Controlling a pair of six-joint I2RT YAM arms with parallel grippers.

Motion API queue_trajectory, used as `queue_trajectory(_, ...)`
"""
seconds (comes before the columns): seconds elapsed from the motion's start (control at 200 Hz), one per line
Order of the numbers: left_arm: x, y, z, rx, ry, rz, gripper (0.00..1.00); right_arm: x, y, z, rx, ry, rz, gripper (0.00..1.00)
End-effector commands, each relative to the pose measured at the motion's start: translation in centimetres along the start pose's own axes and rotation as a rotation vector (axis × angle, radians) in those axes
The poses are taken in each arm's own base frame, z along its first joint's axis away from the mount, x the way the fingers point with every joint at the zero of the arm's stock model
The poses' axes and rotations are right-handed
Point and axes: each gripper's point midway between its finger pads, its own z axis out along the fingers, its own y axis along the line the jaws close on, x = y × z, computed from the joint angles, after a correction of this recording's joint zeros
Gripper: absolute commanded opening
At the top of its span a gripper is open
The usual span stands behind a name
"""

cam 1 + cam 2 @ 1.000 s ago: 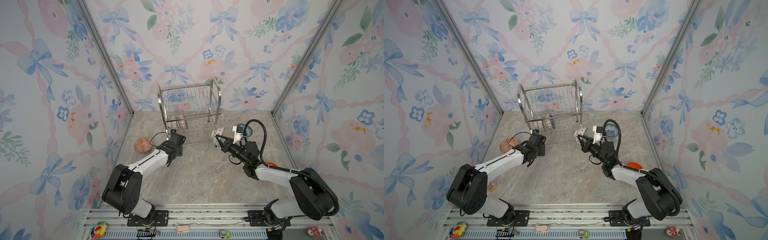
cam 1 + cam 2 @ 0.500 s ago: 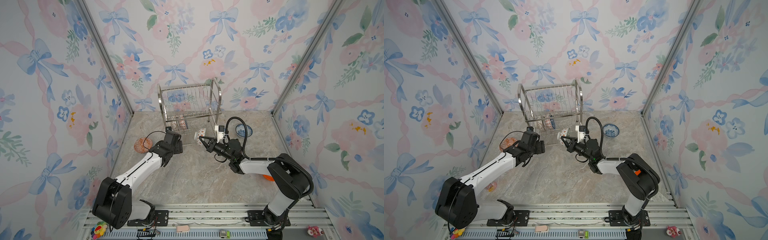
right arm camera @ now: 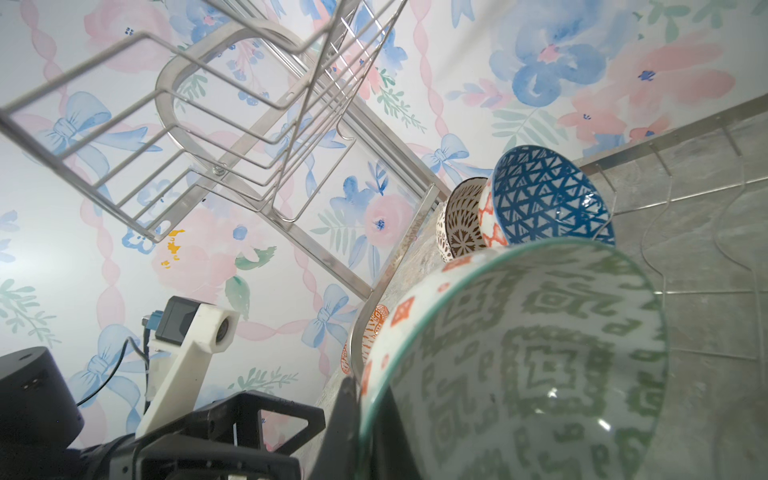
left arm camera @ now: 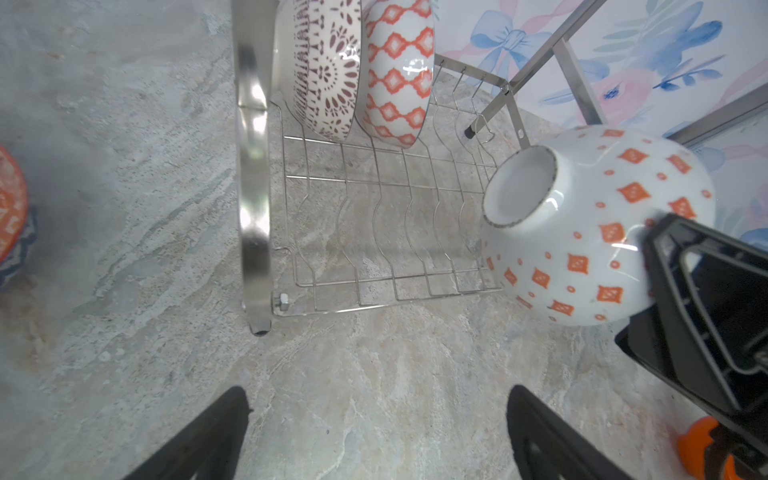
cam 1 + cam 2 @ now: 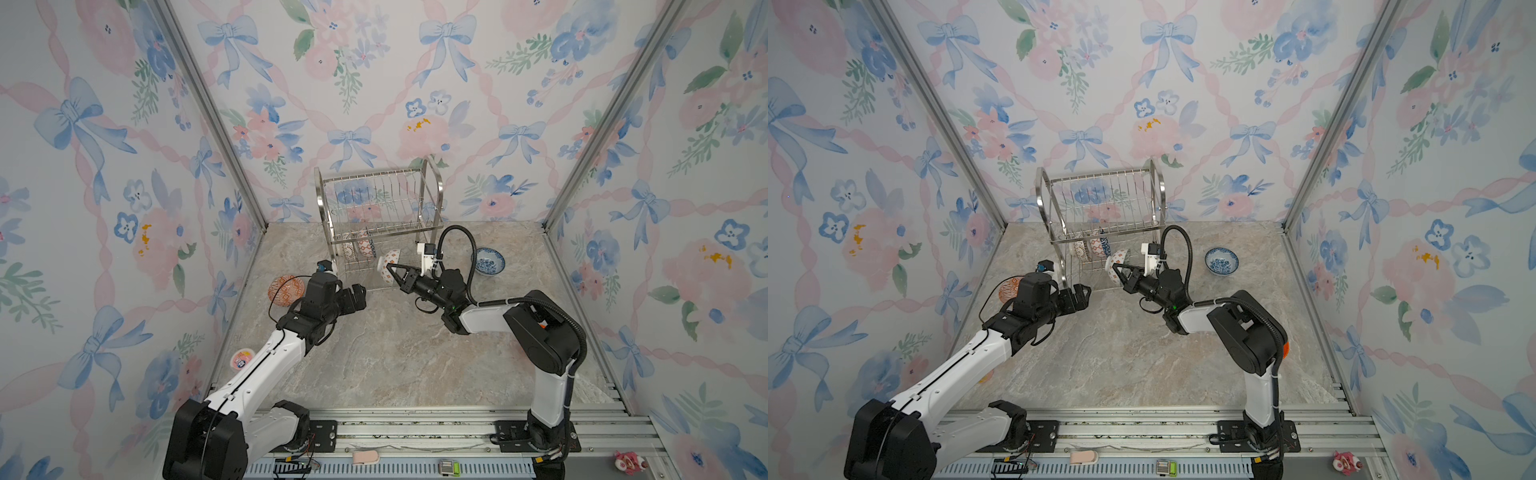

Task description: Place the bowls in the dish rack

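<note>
The dish rack (image 5: 376, 208) (image 5: 1100, 199) stands at the back. Two bowls stand on edge in its lower tier, a brown-lattice one (image 4: 324, 70) and an orange-diamond one (image 4: 399, 75) with a blue inside (image 3: 540, 199). My right gripper (image 5: 392, 270) (image 3: 365, 411) is shut on the rim of a white bowl with orange diamonds (image 4: 582, 232) and a green-patterned inside (image 3: 519, 357). It holds that bowl tilted at the right front of the lower tier. My left gripper (image 5: 357, 297) (image 4: 378, 399) is open and empty over the floor before the rack's left leg.
An orange-red patterned bowl (image 5: 286, 290) lies on the floor left of the rack. A blue-white bowl (image 5: 490, 260) sits to the rack's right. A small pink-lidded cup (image 5: 242, 358) lies by the left wall. Small toys (image 5: 627, 461) rest on the front rail.
My right gripper has carried the orange-diamond bowl left, up to the rack's lower tier. My left gripper has opened and drawn back a little from the rack.
</note>
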Motion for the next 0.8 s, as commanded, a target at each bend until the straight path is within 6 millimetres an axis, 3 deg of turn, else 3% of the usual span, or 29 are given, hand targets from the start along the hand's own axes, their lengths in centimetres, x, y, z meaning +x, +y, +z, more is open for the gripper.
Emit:
queue_trajectory(0.0,-0.4,-1.8,0.6,0.105,-0.010,-0.048,0.98,-2.6,2.0,1.3,-0.082,-0.067,-0.051,0.00)
queue_trajectory(0.36,-1.4,-2.8,3.2,0.143,-0.024,-0.089,0.98,-3.8,-0.7,3.6,-0.021,-0.090,-0.072,0.00)
queue_trajectory(0.61,-1.3,-2.8,5.5,0.149,-0.026,-0.127,0.98,-3.6,-3.1,4.2,0.045,-0.116,-0.063,0.00)
queue_trajectory(0.64,-2.6,-3.6,5.4,0.165,-0.051,-0.124,0.98,-3.6,-3.3,4.2,0.051,-0.122,-0.063,0.00)
queue_trajectory(0.795,-2.9,-3.2,6.7,0.135,-0.062,-0.121,0.98,-4.1,-4.4,4.0,0.086,-0.150,-0.056,0.00)
